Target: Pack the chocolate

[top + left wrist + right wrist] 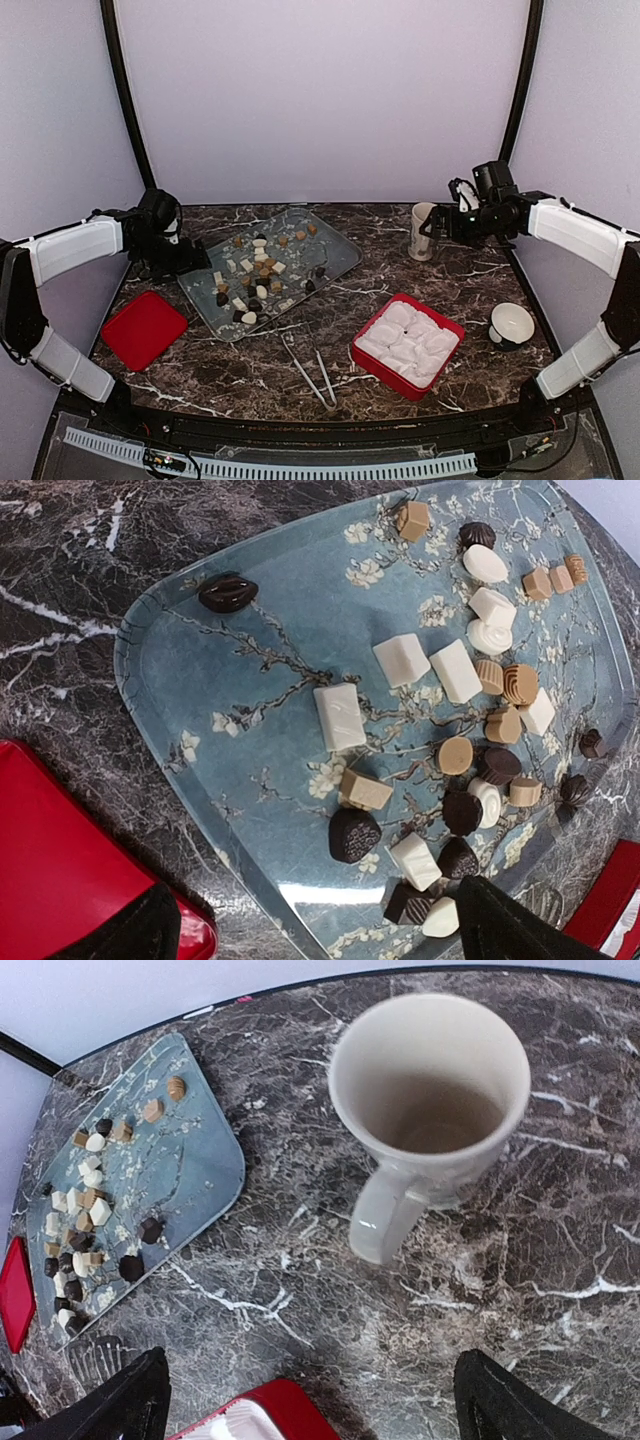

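Fingers [510, 930] spread empty on both: left gripper [325, 930] hangs at the tray's left edge, beside the chocolate [340, 717]; right gripper [310, 1400] overlooks the mug [380, 1210].

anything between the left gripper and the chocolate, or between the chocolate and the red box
Nothing visible blocks the left gripper, open at the tray edge, from the chocolate. Toward the red box, only the tongs lie flat on the table between.
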Controlling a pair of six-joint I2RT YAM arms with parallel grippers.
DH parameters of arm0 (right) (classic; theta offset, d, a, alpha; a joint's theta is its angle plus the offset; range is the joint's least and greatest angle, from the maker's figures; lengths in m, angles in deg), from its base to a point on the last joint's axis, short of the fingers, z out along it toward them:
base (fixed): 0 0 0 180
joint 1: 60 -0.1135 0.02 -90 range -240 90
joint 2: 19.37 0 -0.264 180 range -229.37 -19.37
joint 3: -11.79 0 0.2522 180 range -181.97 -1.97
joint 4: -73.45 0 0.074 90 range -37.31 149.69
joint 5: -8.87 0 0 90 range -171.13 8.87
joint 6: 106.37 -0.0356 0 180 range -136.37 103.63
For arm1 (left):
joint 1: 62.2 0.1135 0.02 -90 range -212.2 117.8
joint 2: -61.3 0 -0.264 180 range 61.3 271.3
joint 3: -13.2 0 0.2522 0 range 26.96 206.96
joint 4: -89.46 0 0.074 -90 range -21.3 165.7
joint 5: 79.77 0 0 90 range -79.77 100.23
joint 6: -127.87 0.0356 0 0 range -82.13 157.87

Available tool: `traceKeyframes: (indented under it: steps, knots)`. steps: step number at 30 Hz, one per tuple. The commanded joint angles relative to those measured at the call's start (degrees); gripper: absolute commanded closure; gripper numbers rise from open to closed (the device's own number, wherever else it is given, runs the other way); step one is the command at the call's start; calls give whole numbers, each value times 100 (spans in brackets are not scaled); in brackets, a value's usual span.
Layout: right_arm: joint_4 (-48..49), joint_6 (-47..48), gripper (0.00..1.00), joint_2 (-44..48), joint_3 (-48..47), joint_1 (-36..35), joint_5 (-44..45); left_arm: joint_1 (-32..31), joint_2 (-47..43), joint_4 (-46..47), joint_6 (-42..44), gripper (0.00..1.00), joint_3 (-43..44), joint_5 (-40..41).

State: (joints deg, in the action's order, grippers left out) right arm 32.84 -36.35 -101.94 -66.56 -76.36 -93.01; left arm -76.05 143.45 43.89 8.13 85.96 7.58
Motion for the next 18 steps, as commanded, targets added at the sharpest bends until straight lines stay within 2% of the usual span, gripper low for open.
traceKeyframes:
  steps: [1, 7, 11, 18]
  knots:
    - [-421, 126, 1, -248, -751, -237, 35, -39, -383, -88, -439, 1, 54, 71]
    - [-1113, 133, 1, -728, -1646, -843, 54, -51, -1264, 21, -827, 1, -383, 234]
    - [-1667, 19, 1, -1297, -2402, -1337, 103, -60, -1777, -76, -896, 1, -622, 786]
    - [-2629, -9, 1, -2735, -4109, -2235, 109, -72, -1209, -845, 277, 1, -70, 432]
